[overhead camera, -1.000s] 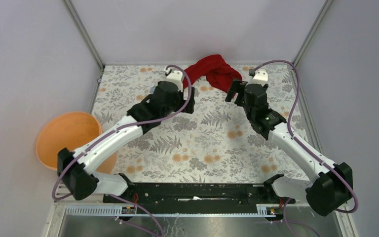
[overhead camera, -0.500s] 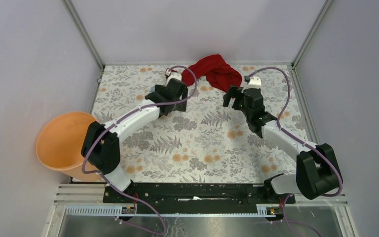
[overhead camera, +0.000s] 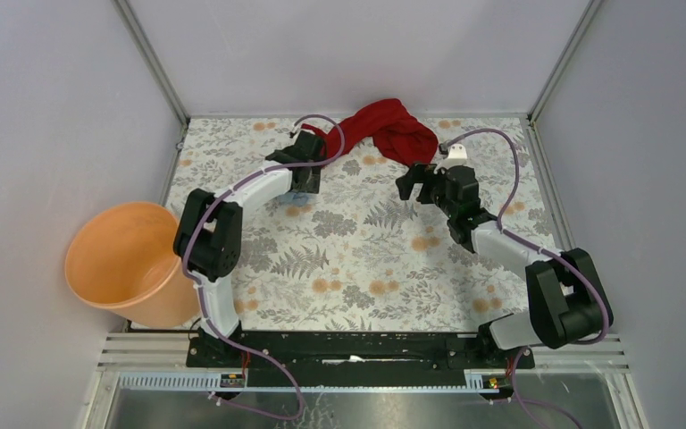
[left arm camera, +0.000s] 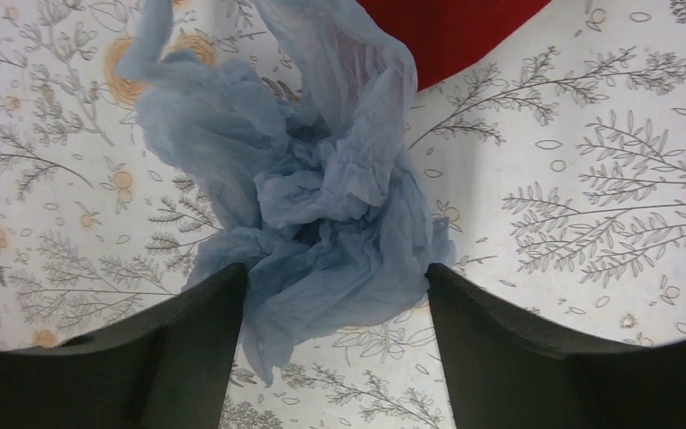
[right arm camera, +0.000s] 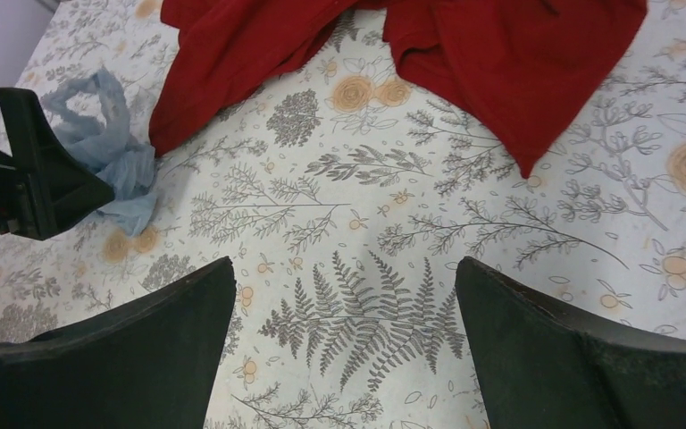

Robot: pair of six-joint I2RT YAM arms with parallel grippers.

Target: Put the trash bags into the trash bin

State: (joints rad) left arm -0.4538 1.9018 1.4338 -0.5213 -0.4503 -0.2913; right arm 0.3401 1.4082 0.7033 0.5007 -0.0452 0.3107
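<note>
A crumpled pale blue trash bag (left arm camera: 322,206) lies on the flowered table by the left end of the red cloth. My left gripper (left arm camera: 335,273) is open, low over the table, with the bag's near part between its jaws. In the top view this gripper (overhead camera: 298,183) covers most of the bag. The right wrist view shows the bag (right arm camera: 107,152) beside the left gripper (right arm camera: 27,174). My right gripper (right arm camera: 344,268) is open and empty over bare table, right of the bag, and shows in the top view (overhead camera: 408,185). The orange trash bin (overhead camera: 98,246) stands off the table's left front corner.
A red cloth (overhead camera: 393,130) lies bunched at the back middle of the table, between the two grippers; it also shows in the left wrist view (left arm camera: 447,31) and the right wrist view (right arm camera: 500,54). Grey walls close in the back and sides.
Both arms have stretched forward and dropped low. The left gripper has come down over the blue bag. The right gripper has sunk and moved slightly left, in front of the red cloth.
</note>
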